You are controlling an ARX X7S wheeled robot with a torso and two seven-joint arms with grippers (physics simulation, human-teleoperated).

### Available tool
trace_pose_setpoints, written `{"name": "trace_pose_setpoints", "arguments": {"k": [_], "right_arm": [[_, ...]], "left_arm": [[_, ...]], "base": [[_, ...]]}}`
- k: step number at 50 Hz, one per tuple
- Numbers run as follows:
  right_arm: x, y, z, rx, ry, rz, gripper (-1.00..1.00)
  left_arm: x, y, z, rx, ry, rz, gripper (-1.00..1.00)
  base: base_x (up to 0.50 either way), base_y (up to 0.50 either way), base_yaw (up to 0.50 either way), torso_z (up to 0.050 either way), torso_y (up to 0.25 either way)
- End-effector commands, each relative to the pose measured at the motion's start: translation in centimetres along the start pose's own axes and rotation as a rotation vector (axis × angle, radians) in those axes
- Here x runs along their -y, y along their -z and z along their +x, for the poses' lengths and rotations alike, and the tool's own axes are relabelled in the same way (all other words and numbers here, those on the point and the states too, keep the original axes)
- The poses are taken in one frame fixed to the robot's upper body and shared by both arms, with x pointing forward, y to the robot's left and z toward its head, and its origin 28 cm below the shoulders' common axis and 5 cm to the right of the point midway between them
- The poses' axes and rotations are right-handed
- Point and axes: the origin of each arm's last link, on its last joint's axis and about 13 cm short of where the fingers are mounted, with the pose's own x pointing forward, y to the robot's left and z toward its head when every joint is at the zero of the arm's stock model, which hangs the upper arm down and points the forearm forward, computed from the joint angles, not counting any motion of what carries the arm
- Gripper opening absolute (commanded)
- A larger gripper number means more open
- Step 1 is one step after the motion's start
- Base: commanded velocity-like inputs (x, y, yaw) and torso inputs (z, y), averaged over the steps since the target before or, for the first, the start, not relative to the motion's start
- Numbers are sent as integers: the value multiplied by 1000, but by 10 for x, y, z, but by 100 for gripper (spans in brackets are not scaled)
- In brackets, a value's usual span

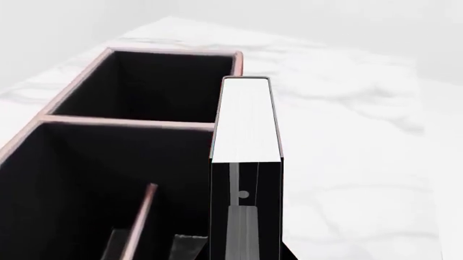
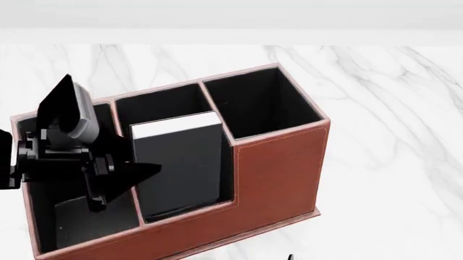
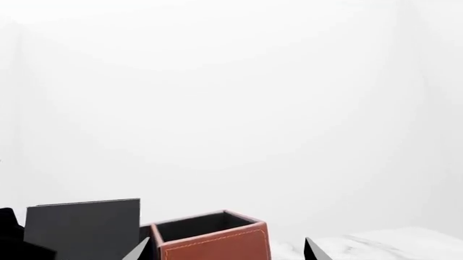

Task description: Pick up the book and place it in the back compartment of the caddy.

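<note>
The black book [image 2: 181, 168] with white page edges stands upright over the middle section of the reddish-brown caddy [image 2: 278, 168], next to its low long wall. My left gripper [image 2: 145, 173] reaches in from the caddy's left end and is shut on the book. In the left wrist view the book [image 1: 246, 119] sits between the fingers of my left gripper [image 1: 242, 254], beside a low divider [image 1: 145, 216]. The back of the middle section is visible behind the book. My right gripper [image 3: 225, 252] is open and empty, facing the caddy's tall end pocket [image 3: 213, 244] with the book [image 3: 83, 230] to its left.
The caddy stands on a white marble table [image 2: 391, 108]. Its tall square end pocket [image 2: 261, 103] lies right of the book. The left arm's camera housing [image 2: 72, 114] hangs over the caddy's left section.
</note>
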Motion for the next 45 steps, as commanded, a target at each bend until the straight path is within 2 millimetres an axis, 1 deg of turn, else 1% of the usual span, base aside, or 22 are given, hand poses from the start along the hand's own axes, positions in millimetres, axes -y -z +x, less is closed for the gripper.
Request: {"name": "trace_pose_setpoints", "arguments": {"k": [1, 12, 27, 45], "right_arm": [[0, 1, 0, -1, -1, 0, 100], [0, 1, 0, -3, -1, 0, 100], [0, 2, 0, -5, 0, 2, 100], [0, 3, 0, -7, -3, 0, 100]], "left_arm": [[-13, -9, 7, 94, 23, -27, -100], [-20, -7, 6, 112, 1, -27, -100], [-19, 1, 14, 98, -7, -12, -100], [-15, 9, 16, 74, -109, 63, -100]], "base": [[0, 0, 0, 0, 0], [0, 0, 0, 1, 1], [0, 0, 0, 0, 1], [0, 0, 0, 1, 1]]}}
